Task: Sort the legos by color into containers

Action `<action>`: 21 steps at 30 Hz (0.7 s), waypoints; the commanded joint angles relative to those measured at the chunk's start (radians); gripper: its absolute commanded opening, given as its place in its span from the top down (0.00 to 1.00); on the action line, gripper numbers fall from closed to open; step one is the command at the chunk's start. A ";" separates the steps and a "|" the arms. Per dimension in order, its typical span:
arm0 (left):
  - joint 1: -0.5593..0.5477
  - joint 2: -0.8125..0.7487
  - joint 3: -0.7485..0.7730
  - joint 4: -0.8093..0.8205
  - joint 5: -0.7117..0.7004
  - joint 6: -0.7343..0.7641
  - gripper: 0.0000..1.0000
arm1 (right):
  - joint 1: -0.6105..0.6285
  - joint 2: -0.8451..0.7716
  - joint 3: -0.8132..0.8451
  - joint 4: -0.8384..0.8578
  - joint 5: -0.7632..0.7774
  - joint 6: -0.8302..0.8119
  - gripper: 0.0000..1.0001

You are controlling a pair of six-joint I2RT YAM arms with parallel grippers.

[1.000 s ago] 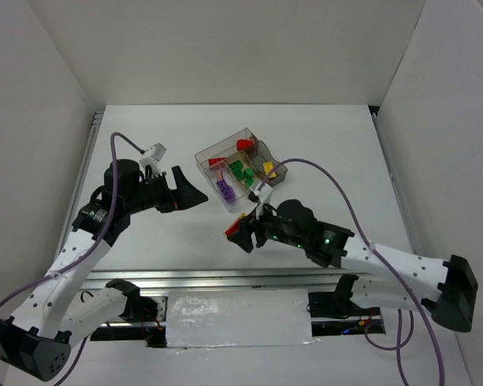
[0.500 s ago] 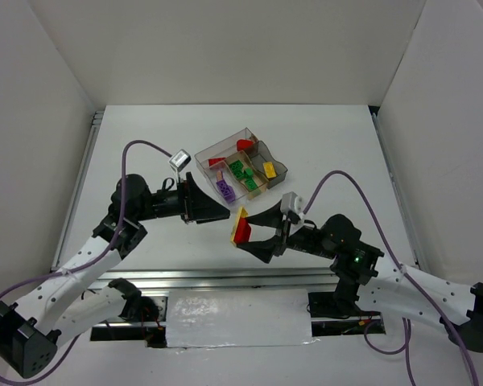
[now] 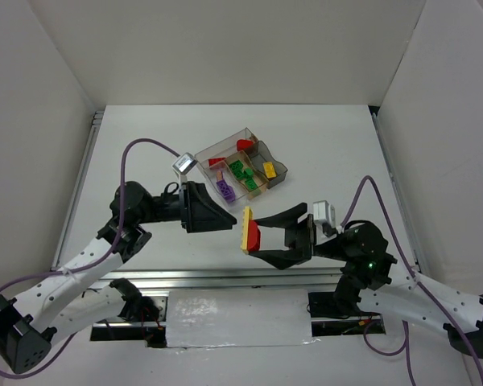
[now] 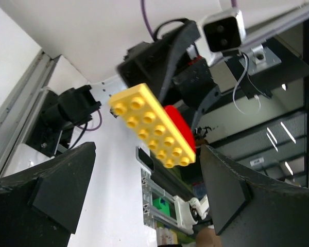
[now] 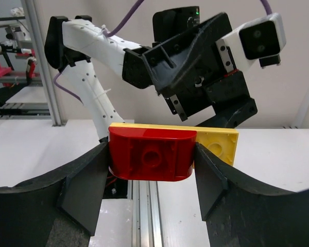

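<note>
One red brick [image 3: 254, 239], stuck to one yellow plate [image 3: 245, 223], is clamped in the right gripper [image 3: 259, 236] off the table, its long axis running near-to-far. The left gripper [image 3: 219, 217], jaws apart, is faced from just left. Beyond, the tray [image 3: 221, 143] is seen with two red, three green, one purple and one yellow.
</note>
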 commanded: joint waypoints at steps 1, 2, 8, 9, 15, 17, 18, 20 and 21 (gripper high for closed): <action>-0.038 0.001 0.023 0.138 0.023 -0.009 0.06 | 0.006 0.030 0.024 0.073 -0.028 0.001 0.83; -0.048 0.004 0.030 0.143 0.021 -0.009 0.06 | 0.009 0.042 0.030 0.076 -0.028 0.000 0.83; -0.107 0.019 0.059 0.095 -0.005 0.028 0.09 | 0.009 0.067 0.046 0.100 -0.019 -0.016 0.83; -0.117 0.022 0.062 0.072 -0.010 0.037 0.10 | 0.007 0.070 0.050 0.101 -0.019 -0.017 0.83; -0.151 0.056 0.053 0.119 -0.014 0.028 0.23 | 0.010 0.103 0.076 0.099 -0.031 -0.026 0.83; -0.157 0.058 0.060 0.115 -0.020 0.036 0.28 | 0.012 0.122 0.078 0.097 -0.025 -0.028 0.84; -0.157 0.059 0.065 0.109 -0.025 0.045 0.28 | 0.015 0.127 0.078 0.104 -0.025 -0.028 0.84; -0.157 0.062 0.070 0.098 -0.025 0.050 0.28 | 0.020 0.125 0.073 0.110 -0.018 -0.025 0.84; -0.159 0.067 0.068 0.100 -0.023 0.051 0.28 | 0.021 0.120 0.072 0.113 -0.005 -0.029 0.84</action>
